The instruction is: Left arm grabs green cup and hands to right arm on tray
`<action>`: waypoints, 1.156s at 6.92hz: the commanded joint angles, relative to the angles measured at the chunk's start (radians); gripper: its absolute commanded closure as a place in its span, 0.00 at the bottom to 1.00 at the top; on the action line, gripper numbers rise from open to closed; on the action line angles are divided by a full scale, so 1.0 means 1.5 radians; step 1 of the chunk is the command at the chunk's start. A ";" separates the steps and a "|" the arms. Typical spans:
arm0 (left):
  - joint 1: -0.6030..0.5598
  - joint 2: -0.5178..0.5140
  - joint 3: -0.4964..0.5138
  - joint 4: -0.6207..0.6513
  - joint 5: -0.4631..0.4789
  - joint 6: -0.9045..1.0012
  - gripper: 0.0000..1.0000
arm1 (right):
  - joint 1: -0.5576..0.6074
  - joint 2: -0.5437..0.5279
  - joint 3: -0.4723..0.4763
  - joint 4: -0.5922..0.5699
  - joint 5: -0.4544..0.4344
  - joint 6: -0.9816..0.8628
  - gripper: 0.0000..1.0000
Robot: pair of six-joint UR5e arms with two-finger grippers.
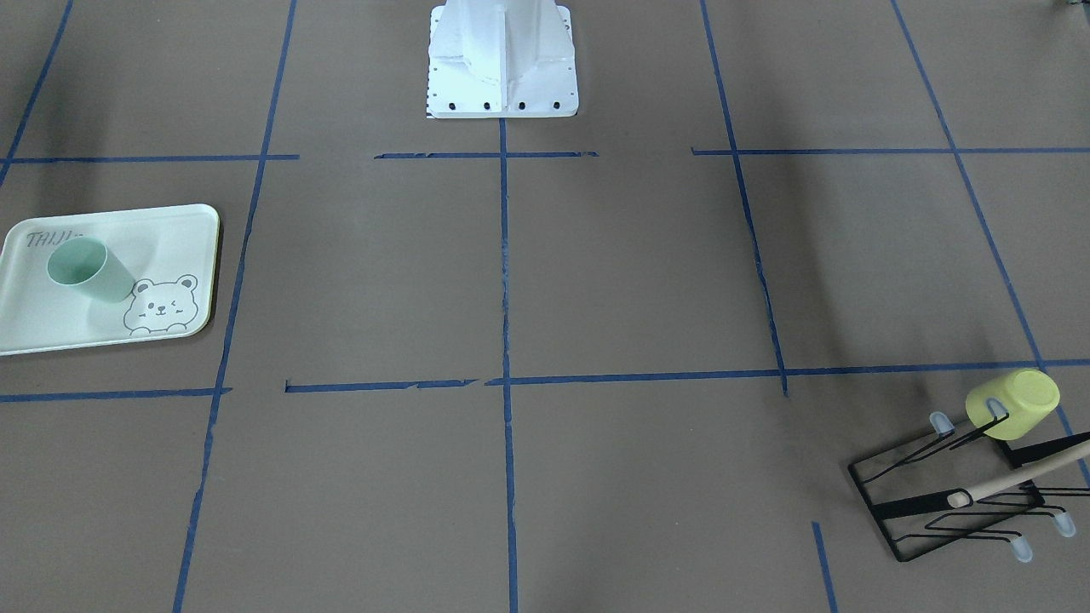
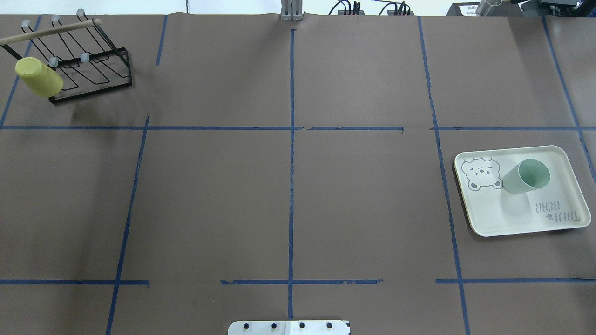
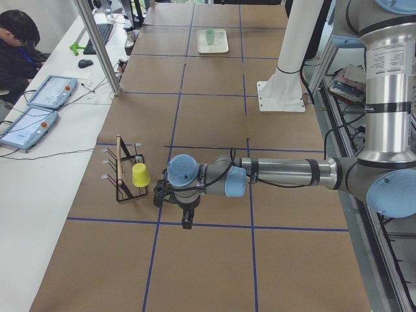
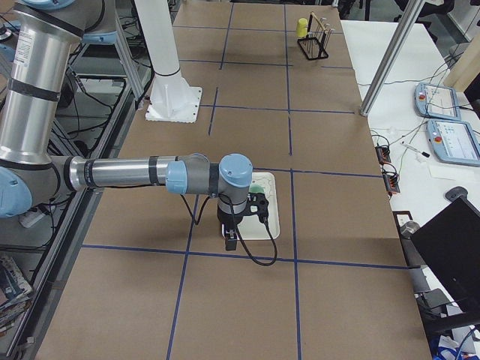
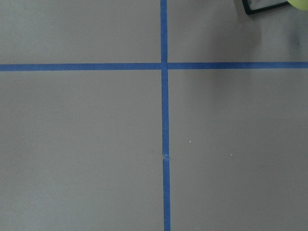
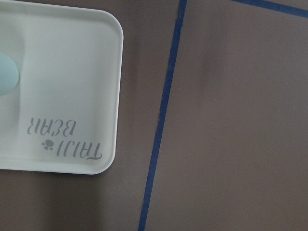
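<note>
The pale mint-green cup stands upright, mouth up, on the pale green bear tray; both also show in the front view, cup and tray. In the right wrist view the tray fills the left side and the cup's edge is at the left border. My right gripper hangs above the table just in front of the tray; I cannot tell whether it is open or shut. My left gripper hangs over bare table beside the rack, nothing seen in it; its state is also unclear.
A yellow-green cup hangs upside down on a black wire rack with a wooden bar at the table's far left corner. Blue tape lines cross the brown table. The white robot base stands at the table's edge. An operator sits at a side desk.
</note>
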 commanded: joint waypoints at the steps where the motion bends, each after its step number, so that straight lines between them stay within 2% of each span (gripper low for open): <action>1: -0.003 0.005 0.000 0.044 0.003 0.028 0.00 | -0.001 0.000 0.001 0.000 0.000 0.000 0.00; 8: -0.002 0.004 -0.004 0.036 0.003 0.027 0.00 | 0.000 0.011 -0.003 0.000 0.000 0.000 0.00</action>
